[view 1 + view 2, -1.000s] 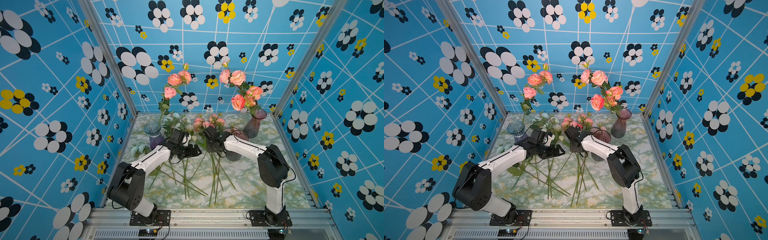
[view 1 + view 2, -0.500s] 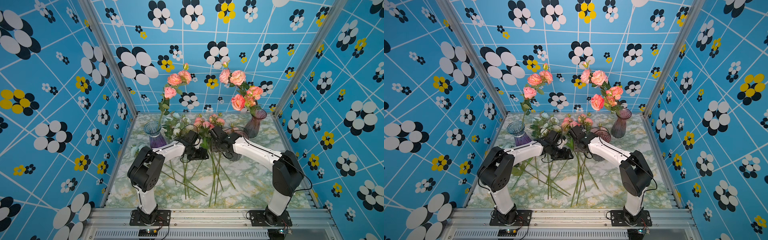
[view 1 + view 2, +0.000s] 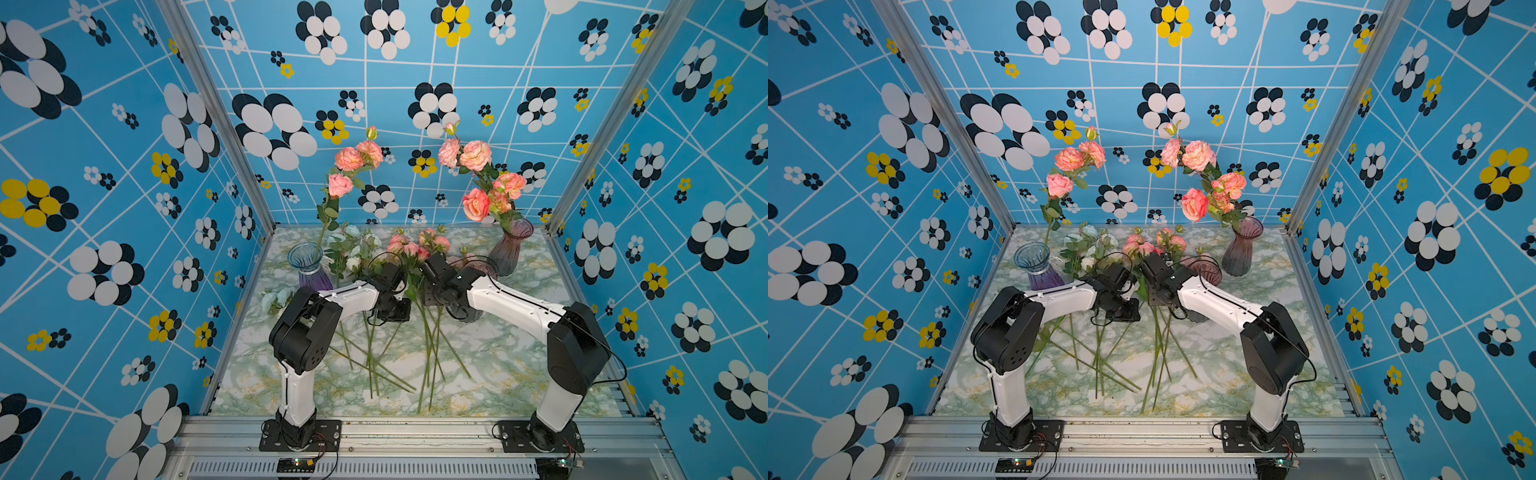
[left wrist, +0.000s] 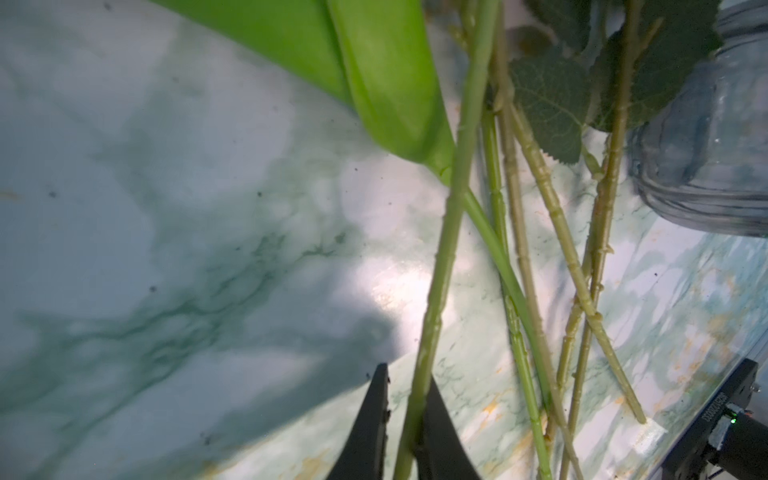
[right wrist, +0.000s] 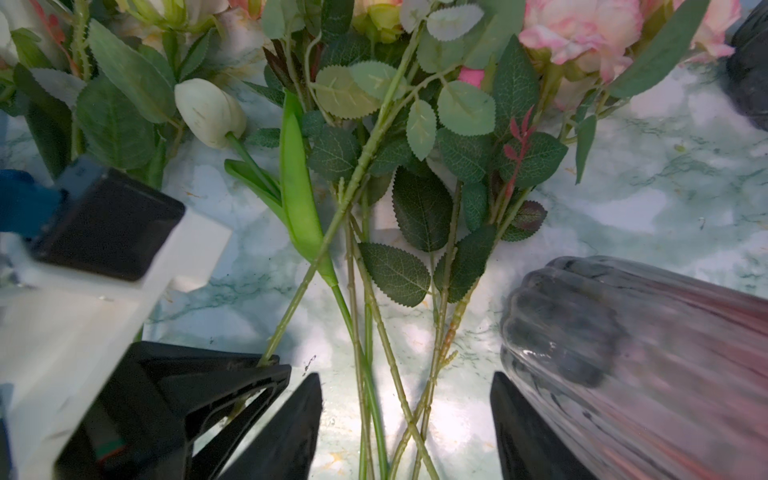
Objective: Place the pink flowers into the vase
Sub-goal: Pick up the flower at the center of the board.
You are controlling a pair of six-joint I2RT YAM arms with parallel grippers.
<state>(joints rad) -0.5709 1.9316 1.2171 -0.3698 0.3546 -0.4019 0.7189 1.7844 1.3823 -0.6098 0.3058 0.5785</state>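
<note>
1. Pink flowers (image 3: 409, 248): pink-to-peach blooms with green leaves, lying on the table (image 3: 498, 365), frame centre.
2. Left hand (image 4: 406, 374): pinching one green stem (image 4: 440, 257).
3. Right hand (image 5: 406, 376): spread, just beside the vase (image 5: 623, 353).

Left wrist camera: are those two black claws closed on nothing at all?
No, the left gripper is pinched shut on a green stem that runs out from between its two black fingers.

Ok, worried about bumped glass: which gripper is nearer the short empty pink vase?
Right. The right gripper stands open with one finger right beside the short pink vase. The left gripper is farther, across the stem pile, shut on a green stem.
</note>
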